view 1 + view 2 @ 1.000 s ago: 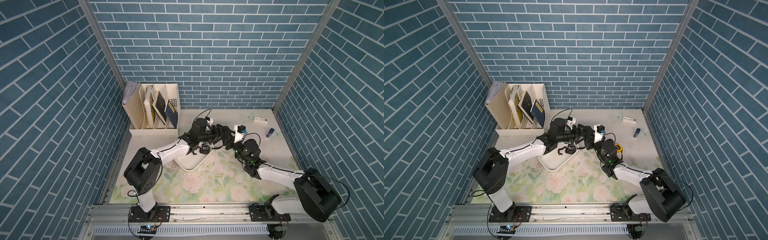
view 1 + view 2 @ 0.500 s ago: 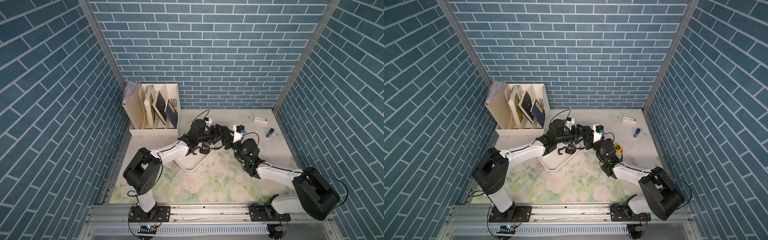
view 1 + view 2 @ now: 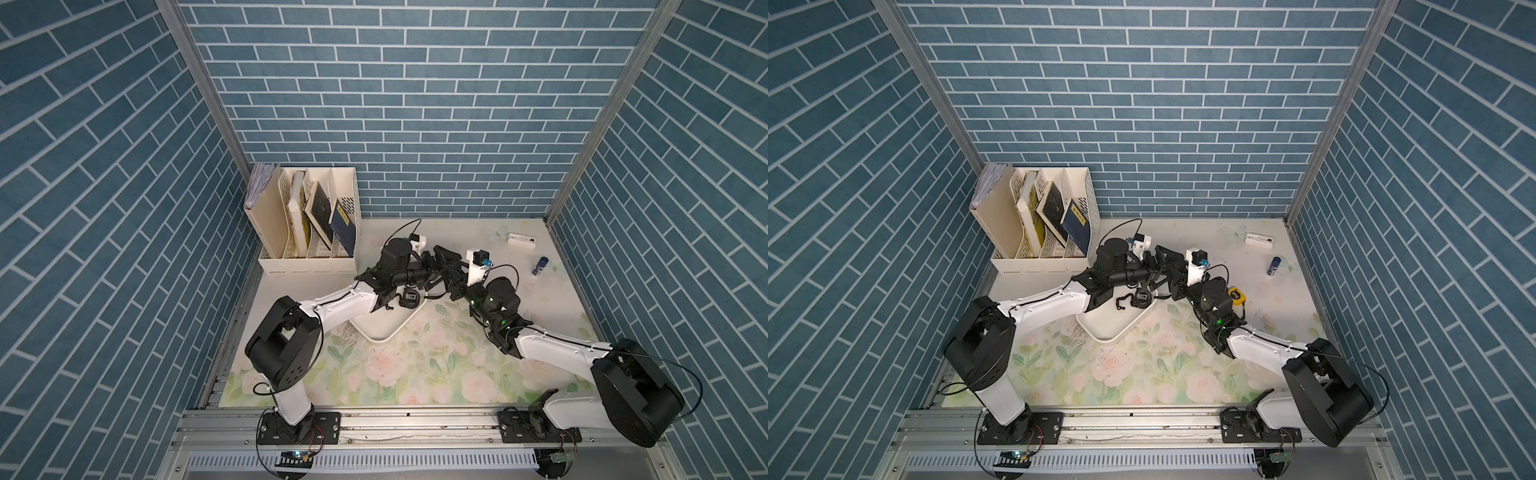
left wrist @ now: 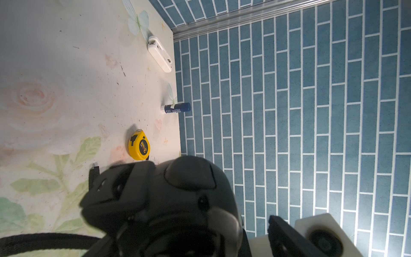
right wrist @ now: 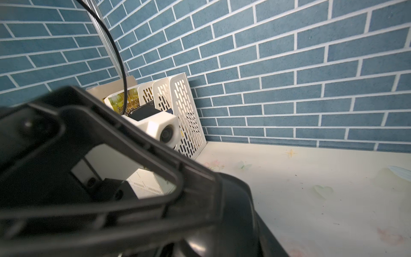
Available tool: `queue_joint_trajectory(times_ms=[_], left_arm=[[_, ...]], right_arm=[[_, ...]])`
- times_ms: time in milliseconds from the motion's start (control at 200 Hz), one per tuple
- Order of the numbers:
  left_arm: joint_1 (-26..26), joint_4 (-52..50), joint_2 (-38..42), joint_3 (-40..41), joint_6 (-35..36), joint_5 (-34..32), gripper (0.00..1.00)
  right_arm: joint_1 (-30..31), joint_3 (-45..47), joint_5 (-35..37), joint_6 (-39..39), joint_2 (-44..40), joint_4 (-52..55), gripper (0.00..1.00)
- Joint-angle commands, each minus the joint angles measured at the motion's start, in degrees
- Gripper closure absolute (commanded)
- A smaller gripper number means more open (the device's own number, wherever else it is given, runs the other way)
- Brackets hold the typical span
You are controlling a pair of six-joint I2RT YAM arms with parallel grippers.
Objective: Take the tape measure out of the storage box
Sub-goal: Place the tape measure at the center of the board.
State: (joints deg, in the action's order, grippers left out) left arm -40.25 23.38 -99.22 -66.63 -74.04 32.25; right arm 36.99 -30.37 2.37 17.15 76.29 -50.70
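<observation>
The white storage box (image 3: 386, 338) lies mid-table, and a black tape measure (image 3: 410, 299) with a strap rests in its far corner. Just above that corner my two grippers meet nose to nose. Between them hangs another black tape measure (image 4: 169, 200), blurred and filling the wrist views. My left gripper (image 3: 446, 270) is open: one of its fingers (image 4: 287, 235) stands clear of the case, with wall showing in the gap. My right gripper (image 3: 455, 286) appears shut on this tape measure, though its fingertips are hidden. A yellow tape measure (image 3: 1236, 296) lies on the mat beside the right wrist.
A cream file holder (image 3: 307, 224) with books stands at the back left. A white device (image 3: 521, 240) and a blue stick (image 3: 540, 265) lie at the back right near the wall. Brick walls close in three sides.
My left gripper's jaws have spread apart. The right gripper has stayed in place. Both grippers have stayed together over the box's far corner.
</observation>
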Motion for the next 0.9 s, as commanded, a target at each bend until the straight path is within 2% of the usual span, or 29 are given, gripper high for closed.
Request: queue_joint_trajectory(times_ms=[0, 170, 315, 425, 605, 715, 895], left_arm=[[0.6, -4.9, 2.5, -2.4, 3.6, -0.2, 0.01], [2.9, -23.2, 4.4, -8.1, 13.6, -6.7, 0.00], [6.5, -34.7, 7.1, -10.8, 18.8, -14.1, 0.00], [9.0, -38.0, 10.0, -10.6, 20.3, -18.3, 0.00], [10.1, -42.3, 13.6, -11.8, 23.0, -24.0, 0.00], [10.3, -42.6, 14.8, -10.8, 23.1, -24.8, 0.00], [10.6, -42.5, 15.2, -9.6, 23.1, -24.6, 0.00]], right_arm=[[0.3, -1.7, 4.8, -4.2, -3.7, 2.3, 1.00], [0.3, -3.6, 15.4, -10.1, -5.4, 13.8, 1.00], [0.2, -9.2, 25.7, -14.3, -0.4, 25.1, 1.00], [0.3, -16.7, 33.0, -15.3, 7.2, 33.5, 1.00], [0.5, -30.1, 45.4, -14.6, 21.7, 45.0, 1.00], [0.9, -37.4, 54.8, -12.7, 29.9, 52.0, 1.00], [0.8, -45.7, 65.3, -6.8, 38.8, 62.5, 1.00]])
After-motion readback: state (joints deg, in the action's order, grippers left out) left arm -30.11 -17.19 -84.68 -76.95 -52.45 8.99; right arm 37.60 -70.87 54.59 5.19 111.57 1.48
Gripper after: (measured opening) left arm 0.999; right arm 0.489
